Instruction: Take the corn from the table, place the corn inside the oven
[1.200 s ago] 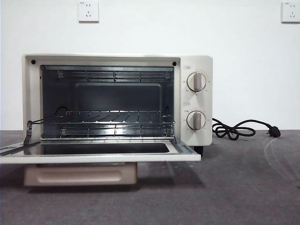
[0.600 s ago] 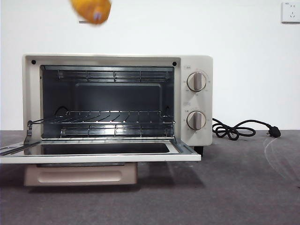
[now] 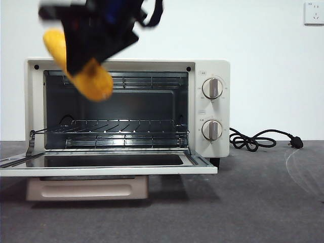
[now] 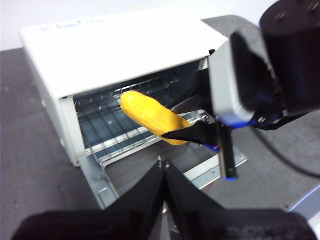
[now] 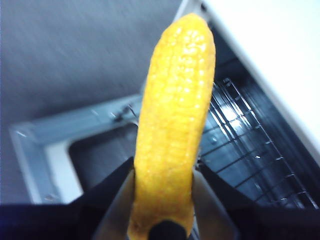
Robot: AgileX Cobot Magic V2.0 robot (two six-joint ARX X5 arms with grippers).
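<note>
Front view: right gripper (image 3: 93,48) clamps corn (image 3: 96,81) before open oven (image 3: 126,109).

Plain white wall (image 3: 263,76) fills the backdrop, evenly lit, no shadows to speak of. White wall socket (image 3: 314,12) sits in the wall's upper right corner, partly cut off by the pic edge. Wall's lower edge meets a dark grey surface, straight horizontal line.

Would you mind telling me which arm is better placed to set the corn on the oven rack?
The right. Its gripper already clamps the corn at the open oven mouth, above the rack. The left gripper is shut, empty, and farther back.
</note>
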